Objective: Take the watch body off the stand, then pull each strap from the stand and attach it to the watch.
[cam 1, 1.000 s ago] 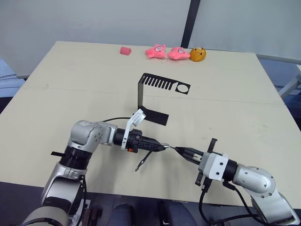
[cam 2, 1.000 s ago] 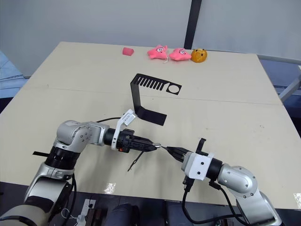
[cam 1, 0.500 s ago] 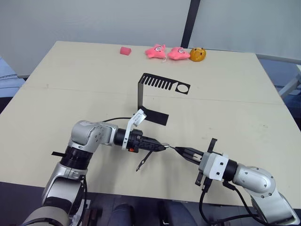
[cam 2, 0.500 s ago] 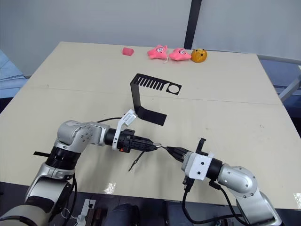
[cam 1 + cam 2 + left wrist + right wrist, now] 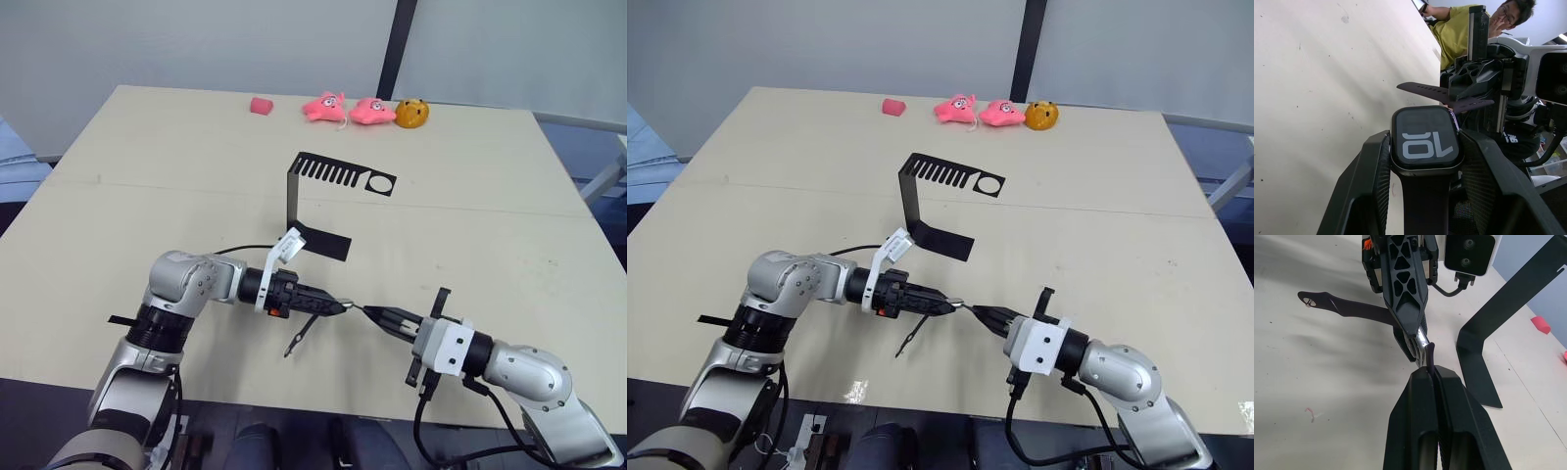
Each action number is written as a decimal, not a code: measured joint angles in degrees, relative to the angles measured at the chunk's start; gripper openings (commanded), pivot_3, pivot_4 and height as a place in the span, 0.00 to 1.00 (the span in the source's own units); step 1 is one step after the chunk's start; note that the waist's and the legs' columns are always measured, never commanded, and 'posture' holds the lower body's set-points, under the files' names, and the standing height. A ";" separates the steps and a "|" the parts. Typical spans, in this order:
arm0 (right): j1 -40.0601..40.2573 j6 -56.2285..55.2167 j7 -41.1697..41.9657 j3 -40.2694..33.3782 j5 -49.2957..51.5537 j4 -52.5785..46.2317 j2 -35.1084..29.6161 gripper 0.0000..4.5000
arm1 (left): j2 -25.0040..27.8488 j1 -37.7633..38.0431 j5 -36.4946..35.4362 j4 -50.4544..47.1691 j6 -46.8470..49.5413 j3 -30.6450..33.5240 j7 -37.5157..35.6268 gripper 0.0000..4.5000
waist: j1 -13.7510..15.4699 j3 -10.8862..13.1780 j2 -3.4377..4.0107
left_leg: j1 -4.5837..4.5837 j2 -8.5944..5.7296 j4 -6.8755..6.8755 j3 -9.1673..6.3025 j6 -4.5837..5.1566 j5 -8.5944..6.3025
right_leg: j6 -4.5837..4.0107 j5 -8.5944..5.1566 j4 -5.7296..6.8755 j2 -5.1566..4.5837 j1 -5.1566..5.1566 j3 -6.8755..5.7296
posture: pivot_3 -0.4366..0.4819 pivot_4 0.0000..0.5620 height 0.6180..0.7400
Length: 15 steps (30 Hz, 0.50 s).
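Note:
My left gripper [image 5: 336, 306] is shut on the watch body [image 5: 1425, 142], its black screen with white digits facing the left wrist camera. One dark strap [image 5: 299, 338] is joined to the watch and hangs down toward the table. My right gripper [image 5: 375, 313] is shut on the other strap [image 5: 1431, 355], held edge-on between the fingers, with its free end right at the watch's grey rim [image 5: 1421, 340]. I cannot tell whether that end sits in the slot. The black stand [image 5: 293, 196] stands behind both grippers with nothing on its slotted top plate [image 5: 343, 176].
Two pink plush toys [image 5: 325, 106], an orange one [image 5: 412, 114] and a small pink block [image 5: 260, 106] lie along the table's far edge. A person in a yellow shirt [image 5: 1454, 29] shows beyond the table in the left wrist view.

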 measured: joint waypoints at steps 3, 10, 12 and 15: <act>0.01 -0.68 0.00 0.32 -0.02 0.09 0.00 0.00 | -0.19 0.00 -0.37 -0.03 0.29 0.14 0.31 0.35 | 0.02 0.00 0.00 | 0.00 0.00 0.00 0.00 0.00 0.00 | 0.00 0.00 0.00 0.00 0.00 0.00 | 0.48 0.27 1.00; -0.01 -0.87 -0.01 0.73 -0.02 0.35 0.01 0.00 | -0.42 0.04 -0.51 -0.07 0.57 0.13 0.78 0.35 | 0.00 0.00 0.00 | 0.00 0.00 0.00 0.00 0.00 0.00 | 0.00 0.00 0.01 0.00 0.00 0.00 | 0.48 0.27 1.00; -0.01 -0.86 -0.01 0.92 -0.04 0.36 0.05 0.00 | -0.38 0.17 -0.51 -0.15 0.57 0.10 0.77 0.35 | 0.01 0.00 0.00 | 0.00 0.00 0.00 0.00 0.00 0.00 | 0.00 0.00 0.01 0.00 0.00 0.00 | 0.48 0.27 1.00; 0.02 -0.86 -0.01 0.92 -0.06 0.37 0.06 0.00 | -0.36 0.33 -0.51 -0.18 0.57 0.10 0.77 0.35 | 0.01 0.00 0.00 | 0.00 0.00 0.00 0.00 0.00 0.00 | 0.00 0.00 0.01 0.00 0.00 0.00 | 0.48 0.27 1.00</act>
